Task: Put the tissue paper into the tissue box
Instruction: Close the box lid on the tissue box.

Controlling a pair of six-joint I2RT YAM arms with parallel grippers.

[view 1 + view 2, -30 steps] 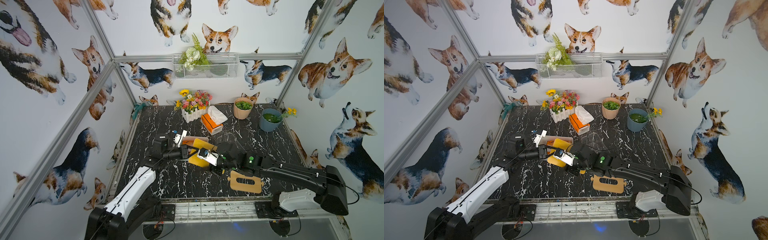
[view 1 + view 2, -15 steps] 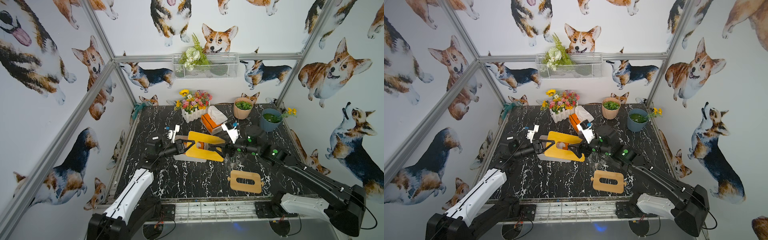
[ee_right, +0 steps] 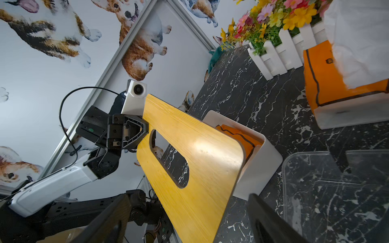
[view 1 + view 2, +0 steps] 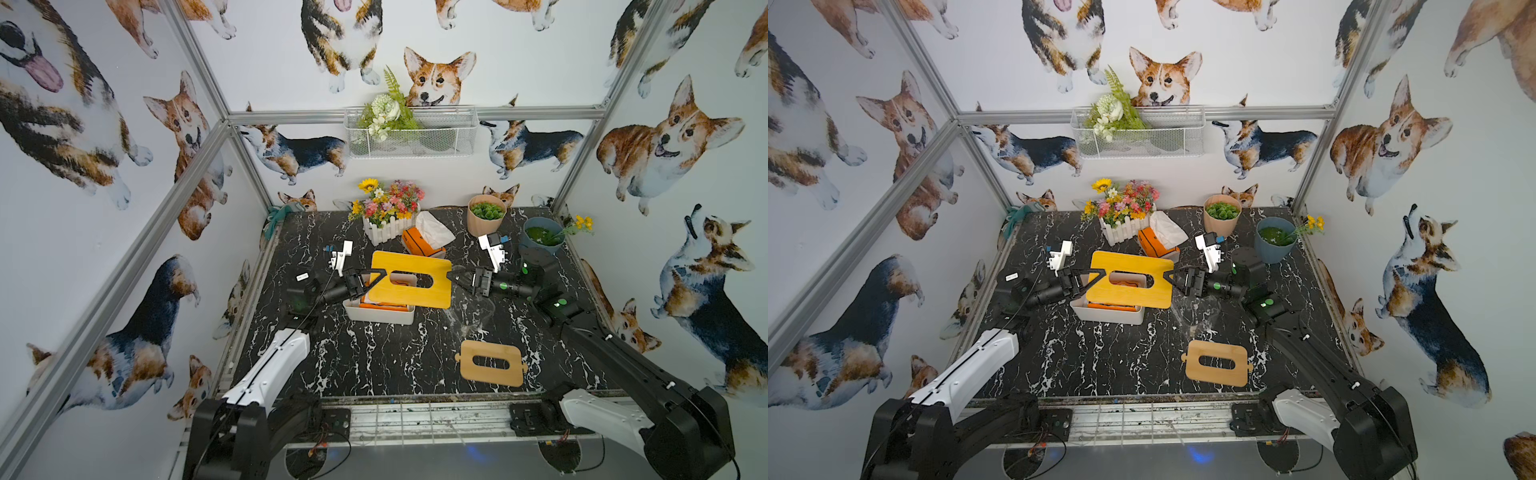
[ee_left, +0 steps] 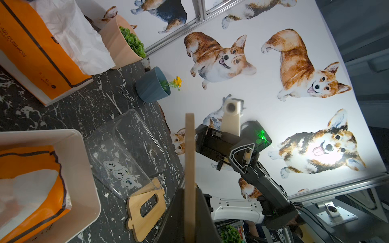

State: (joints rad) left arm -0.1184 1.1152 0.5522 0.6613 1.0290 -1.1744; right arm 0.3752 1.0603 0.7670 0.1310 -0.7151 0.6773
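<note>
Now our right tool [image 4: 455, 277] has swung out and stands wide open at the right edge of the flat yellow wooden lid with a long hole [image 4: 409, 261]. Our left tool [image 4: 374, 277] is clenched on the lid's left edge and holds it level over the white round-cornered tissue box [image 4: 380, 316], near the middle of the black marble bench [image 4: 374, 365]. The orange pack of tissue paper [image 5: 27, 160] lies inside the box, so we think only the lid is left. A second ago the lid was tipped and both tools were close together.
</note>
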